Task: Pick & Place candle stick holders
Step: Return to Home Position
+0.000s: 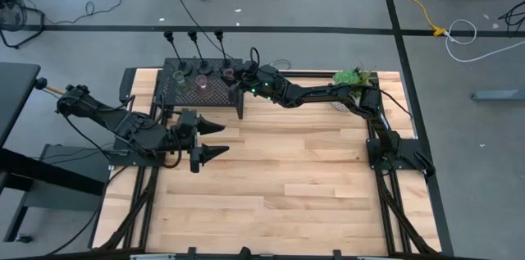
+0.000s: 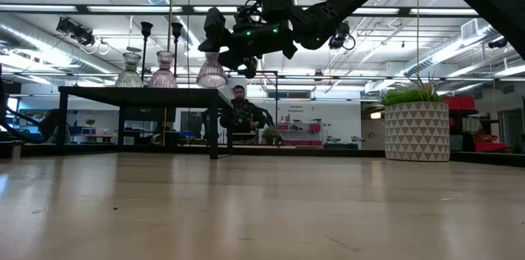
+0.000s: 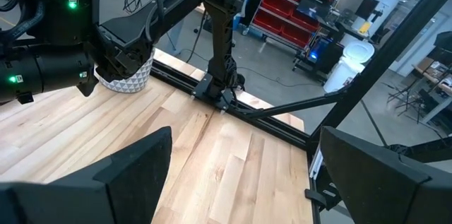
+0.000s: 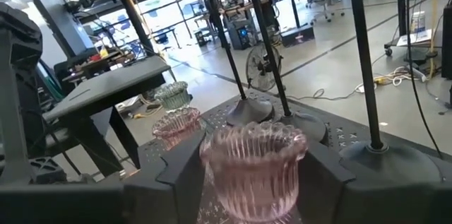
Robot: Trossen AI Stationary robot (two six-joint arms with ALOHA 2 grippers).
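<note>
Evidently the three black holders (image 2: pixel 162 70) all stand on the shelf (image 2: pixel 98 92); the right gripper (image 1: pixel 238 82) hovers spread over the end pink glass (image 4: pixel 253 164), free to back off; the left gripper (image 1: pixel 223 139) waits wide.

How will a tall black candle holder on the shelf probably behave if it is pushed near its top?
The black candle holder likely tips easily: long thin stem over a small round base. It looks rigid, probably metal, so it should not bend.

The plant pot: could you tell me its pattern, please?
The pot: white triangle pattern; low view shows it best.
</note>
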